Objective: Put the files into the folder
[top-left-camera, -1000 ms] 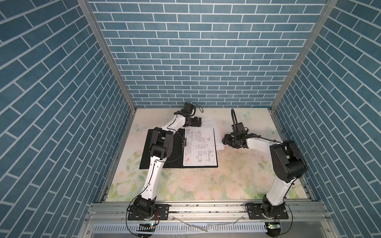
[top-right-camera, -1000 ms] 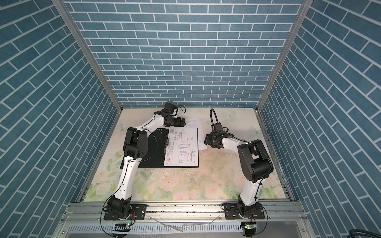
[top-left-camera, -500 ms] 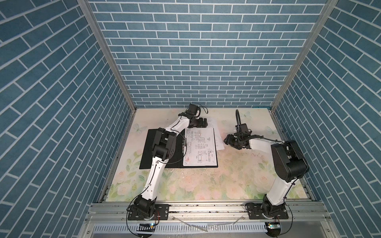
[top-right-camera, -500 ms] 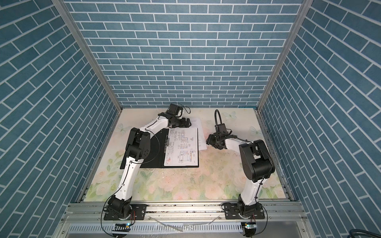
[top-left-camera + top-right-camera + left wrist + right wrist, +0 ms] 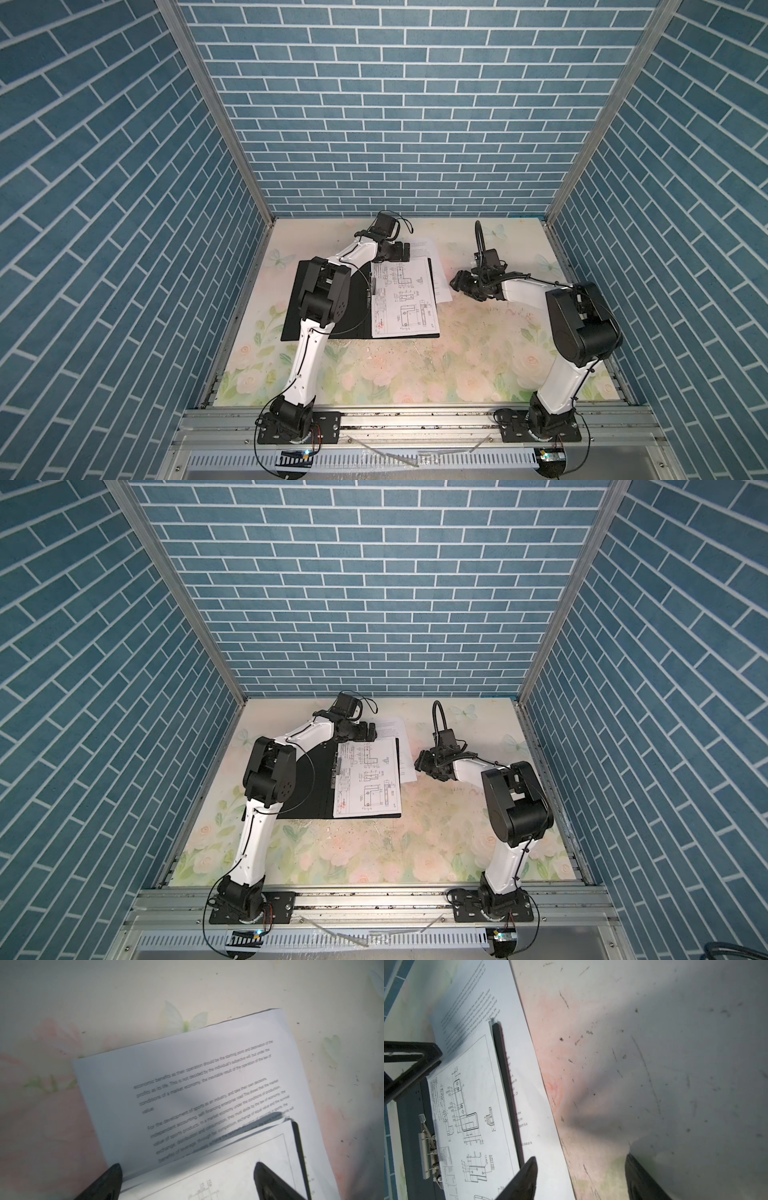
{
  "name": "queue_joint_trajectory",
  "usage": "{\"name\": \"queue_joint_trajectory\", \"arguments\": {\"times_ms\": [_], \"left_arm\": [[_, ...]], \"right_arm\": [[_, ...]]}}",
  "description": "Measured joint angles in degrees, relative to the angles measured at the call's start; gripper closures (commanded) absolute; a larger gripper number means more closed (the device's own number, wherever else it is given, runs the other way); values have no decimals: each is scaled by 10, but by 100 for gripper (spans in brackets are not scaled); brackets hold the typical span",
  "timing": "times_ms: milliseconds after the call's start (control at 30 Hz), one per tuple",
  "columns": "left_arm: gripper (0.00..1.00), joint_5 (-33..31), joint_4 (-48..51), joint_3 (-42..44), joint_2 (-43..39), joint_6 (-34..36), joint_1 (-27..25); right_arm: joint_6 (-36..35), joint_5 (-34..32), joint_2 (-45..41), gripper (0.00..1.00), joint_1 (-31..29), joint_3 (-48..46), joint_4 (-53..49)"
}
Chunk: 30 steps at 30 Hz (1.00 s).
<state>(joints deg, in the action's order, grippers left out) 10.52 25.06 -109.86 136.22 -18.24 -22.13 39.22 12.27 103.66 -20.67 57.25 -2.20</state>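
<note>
Smooth white matt paper is seen in the drawing sheet and the printed text sheet. The folder is shown with a matt black inner face and a shiny bare-metal spine clip. The table is covered in a smooth, pale floral print, scuffed and flecked with dark marks. The walls are faced in a matt blue brick-pattern print, and brushed aluminium is seen in the front rail. The left gripper and right gripper are tipped in matt black plastic; the arm shells are finished in glossy white.
</note>
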Motion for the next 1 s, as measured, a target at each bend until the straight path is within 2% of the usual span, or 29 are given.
{"name": "queue_joint_trajectory", "arguments": {"times_ms": [333, 667, 1000], "left_arm": [[0, -14, 5, -2, -3, 2, 20], [0, 23, 50, -119, 65, 11, 20], [0, 36, 48, -117, 66, 6, 20]], "right_arm": [[7, 7, 7, 34, 0, 1, 18], [10, 9, 11, 34, 0, 4, 21], [15, 16, 16, 33, 0, 10, 23]]}}
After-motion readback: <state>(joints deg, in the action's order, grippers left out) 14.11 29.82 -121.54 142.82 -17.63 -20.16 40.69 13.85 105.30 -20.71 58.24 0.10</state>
